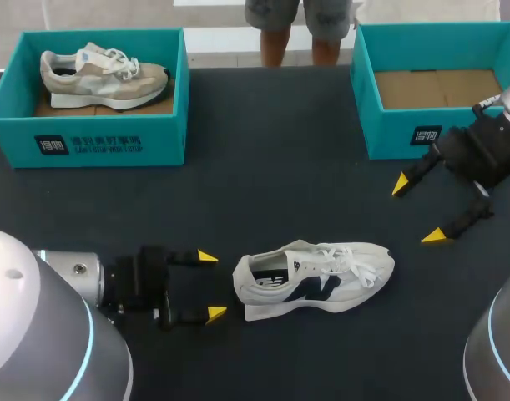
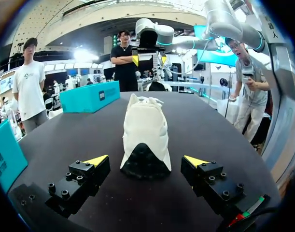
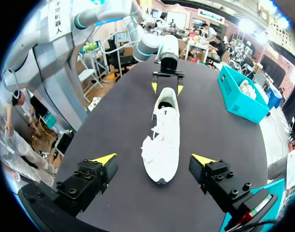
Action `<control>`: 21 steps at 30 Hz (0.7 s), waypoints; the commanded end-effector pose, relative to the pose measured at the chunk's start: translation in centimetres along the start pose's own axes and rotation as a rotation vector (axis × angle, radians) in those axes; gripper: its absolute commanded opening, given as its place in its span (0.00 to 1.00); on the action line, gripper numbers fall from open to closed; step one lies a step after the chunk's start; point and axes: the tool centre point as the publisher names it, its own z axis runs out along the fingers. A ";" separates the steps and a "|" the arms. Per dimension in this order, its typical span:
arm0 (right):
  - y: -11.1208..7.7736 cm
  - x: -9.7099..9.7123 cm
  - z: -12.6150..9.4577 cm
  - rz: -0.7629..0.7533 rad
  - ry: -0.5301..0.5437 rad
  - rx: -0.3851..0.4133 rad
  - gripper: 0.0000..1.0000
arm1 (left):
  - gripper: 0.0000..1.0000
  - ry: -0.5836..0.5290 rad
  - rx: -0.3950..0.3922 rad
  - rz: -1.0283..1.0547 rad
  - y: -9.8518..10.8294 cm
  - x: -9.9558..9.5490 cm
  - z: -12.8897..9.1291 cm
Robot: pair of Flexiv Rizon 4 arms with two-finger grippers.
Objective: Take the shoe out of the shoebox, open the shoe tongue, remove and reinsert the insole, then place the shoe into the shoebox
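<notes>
Shoe: the white shoe is out and upright on the worktop, heel towards the left arm.
Left end effector: released, empty, lined up just behind the heel, probably to brace it.
Right end effector: spread and holding nothing, off the toe end, handy for the laces.
Shoebox: empty, far right.
Stage: tongue-opening looks next.

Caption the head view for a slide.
White sneaker on the black table, heel toward the open left tool, open right tool hovering near the empty teal shoebox.
</notes>
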 end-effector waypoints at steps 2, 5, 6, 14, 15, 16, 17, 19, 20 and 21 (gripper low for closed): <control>0.0 0.0 0.1 0.001 0.000 0.002 1.00 | 1.00 -0.018 0.009 0.000 -0.2 0.0 1.7; 0.0 0.0 0.1 0.001 0.000 0.002 1.00 | 1.00 -0.014 0.014 0.002 -0.4 0.0 2.1; 0.0 0.0 0.1 0.001 0.000 0.002 1.00 | 1.00 -0.016 0.019 0.001 -0.4 -0.1 2.3; 0.0 0.0 0.1 0.001 0.000 0.002 1.00 | 1.00 -0.004 0.047 0.006 -1.5 -0.1 3.9; 0.0 0.0 0.1 0.001 0.000 0.002 1.00 | 1.00 -0.001 0.050 0.007 -1.6 0.0 4.2; 0.0 0.0 0.1 0.001 0.000 0.002 1.00 | 1.00 0.003 0.052 0.007 -1.6 0.0 4.5; 0.0 0.0 0.1 0.001 0.000 0.002 1.00 | 1.00 0.006 0.053 0.008 -1.7 0.0 4.7; 0.0 0.0 0.1 0.001 0.000 0.002 1.00 | 1.00 0.015 0.056 0.006 -1.7 0.1 5.3; 0.0 0.0 0.1 0.001 0.000 0.002 1.00 | 1.00 0.015 0.061 0.008 -1.8 0.1 5.5; 0.0 0.0 0.1 0.001 0.000 0.002 1.00 | 1.00 0.016 0.064 0.007 -1.8 0.2 5.7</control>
